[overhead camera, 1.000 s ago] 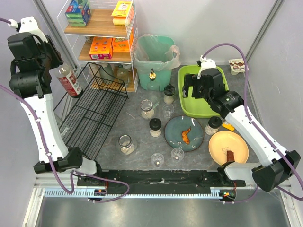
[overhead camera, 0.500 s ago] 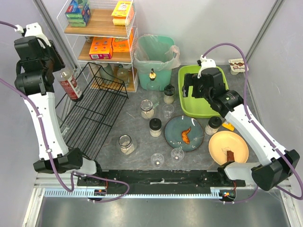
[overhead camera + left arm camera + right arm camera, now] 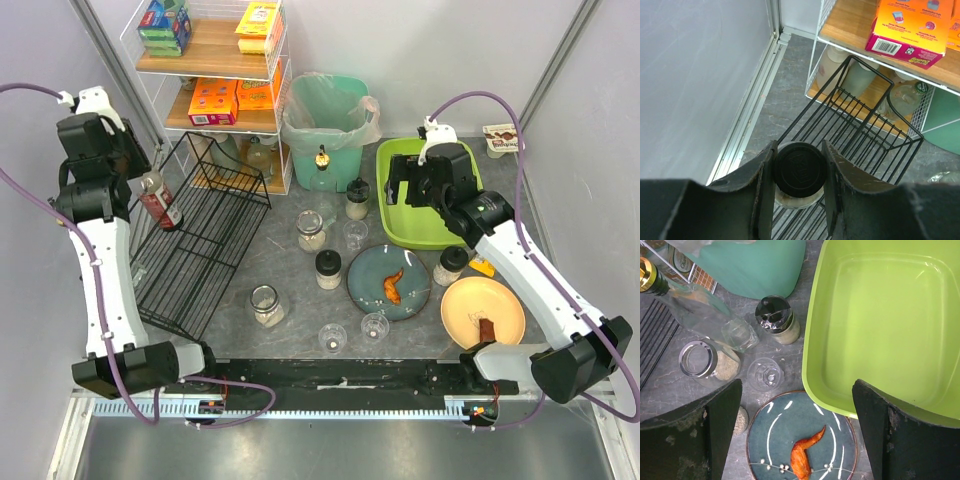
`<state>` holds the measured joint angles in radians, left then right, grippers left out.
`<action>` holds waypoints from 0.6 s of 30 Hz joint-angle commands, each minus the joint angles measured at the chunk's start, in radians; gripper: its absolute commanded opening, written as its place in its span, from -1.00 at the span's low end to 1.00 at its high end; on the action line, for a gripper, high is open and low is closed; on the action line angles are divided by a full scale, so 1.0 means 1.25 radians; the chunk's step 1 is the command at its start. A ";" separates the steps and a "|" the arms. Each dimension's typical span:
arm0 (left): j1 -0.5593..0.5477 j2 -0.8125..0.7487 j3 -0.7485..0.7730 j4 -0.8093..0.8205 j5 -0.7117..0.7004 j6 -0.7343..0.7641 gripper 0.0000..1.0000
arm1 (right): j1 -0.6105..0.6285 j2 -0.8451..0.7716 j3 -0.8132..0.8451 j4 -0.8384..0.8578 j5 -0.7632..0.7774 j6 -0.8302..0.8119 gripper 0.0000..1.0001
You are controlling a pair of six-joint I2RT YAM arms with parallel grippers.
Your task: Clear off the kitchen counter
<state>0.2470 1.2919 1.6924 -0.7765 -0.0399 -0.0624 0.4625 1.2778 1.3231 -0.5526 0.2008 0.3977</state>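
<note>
The dark-grey mottled kitchen counter [image 3: 290, 275] carries jars, glasses and plates; it also shows in the left wrist view [image 3: 785, 85]. My left gripper [image 3: 140, 172] is shut on a red-labelled bottle [image 3: 160, 200] and holds it by its black cap [image 3: 800, 169] over the black wire rack [image 3: 200, 235]. My right gripper [image 3: 417, 190] is open and empty, hanging above the near-left edge of the lime-green tub [image 3: 880, 330] and the teal plate [image 3: 770, 440] with a chicken wing [image 3: 805, 457].
Around the teal plate [image 3: 372, 290] stand several jars and small glasses, such as a jar [image 3: 266, 305] and a glass [image 3: 375, 326]. An orange plate [image 3: 483, 312] lies at the right. A green bin [image 3: 328, 115] and a wire shelf [image 3: 215, 60] with boxes stand at the back.
My left arm has moved down with the bottle, bringing it lower over the wire rack. My right arm has not moved.
</note>
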 commanded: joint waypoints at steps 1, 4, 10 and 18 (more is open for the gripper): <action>0.004 -0.076 -0.074 0.189 0.055 0.001 -0.97 | -0.007 0.000 -0.008 0.031 -0.023 0.011 0.96; 0.004 -0.096 -0.120 0.210 0.064 0.001 -0.97 | -0.013 0.002 -0.012 0.036 -0.043 0.022 0.96; 0.002 -0.116 -0.148 0.206 0.043 0.012 -0.96 | -0.021 0.001 -0.024 0.042 -0.058 0.030 0.96; 0.004 -0.118 -0.121 0.177 0.036 0.017 -0.11 | -0.025 -0.002 -0.040 0.046 -0.071 0.037 0.96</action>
<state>0.2520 1.1835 1.4986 -0.6159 -0.0170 -0.0586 0.4362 1.2785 1.2873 -0.5304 0.1291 0.4309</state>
